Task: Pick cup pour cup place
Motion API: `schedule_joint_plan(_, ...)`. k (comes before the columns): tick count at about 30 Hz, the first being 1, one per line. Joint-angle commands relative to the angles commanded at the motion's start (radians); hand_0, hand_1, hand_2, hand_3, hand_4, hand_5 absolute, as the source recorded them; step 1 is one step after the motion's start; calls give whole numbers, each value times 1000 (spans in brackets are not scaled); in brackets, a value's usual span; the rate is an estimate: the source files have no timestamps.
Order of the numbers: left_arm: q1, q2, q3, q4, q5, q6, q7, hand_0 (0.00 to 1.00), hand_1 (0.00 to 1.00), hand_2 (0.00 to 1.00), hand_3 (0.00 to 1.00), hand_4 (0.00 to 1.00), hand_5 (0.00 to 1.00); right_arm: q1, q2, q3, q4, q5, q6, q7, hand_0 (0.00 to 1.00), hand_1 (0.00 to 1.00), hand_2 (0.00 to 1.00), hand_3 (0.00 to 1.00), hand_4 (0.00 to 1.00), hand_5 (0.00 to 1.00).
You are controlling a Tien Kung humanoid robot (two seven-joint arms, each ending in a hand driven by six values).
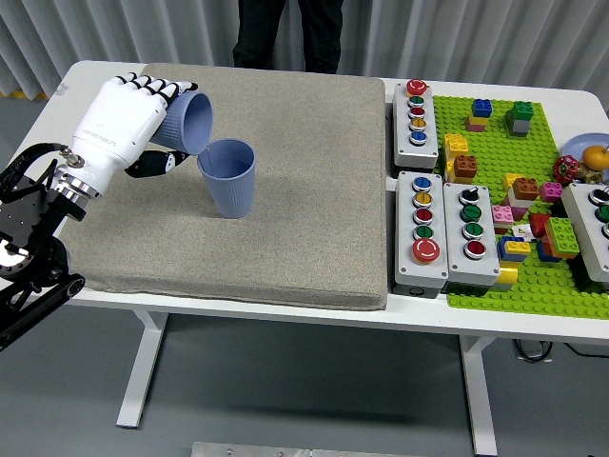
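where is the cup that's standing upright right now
In the head view, the upright cup stands left of centre on the grey mat, under the tilted cup in the left robot hand.

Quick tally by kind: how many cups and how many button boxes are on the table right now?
Cups: 2, the held cup in the left hand and the standing cup
Button boxes: 4 ()
Total: 6

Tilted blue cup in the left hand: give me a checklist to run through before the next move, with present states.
1. Left hand grips the tilted blue cup: ok.
2. Its mouth sits over the upright blue cup: ok.
3. Upright blue cup stands level on the grey mat: ok.
4. Pour finished, no stream visible: cannot tell.
5. Bare mat nearby for placing: ok.
6. Person stands back from the far edge: ok.
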Motion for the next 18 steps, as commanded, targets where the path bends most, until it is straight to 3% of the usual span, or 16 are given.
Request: schedule_joint_plan(18, 4, 0, 2, -27, 6, -1, 5, 558, 594, 643, 602, 690, 107, -1, 1, 2, 0, -6, 1, -3, 712, 654, 627, 589, 2, 102)
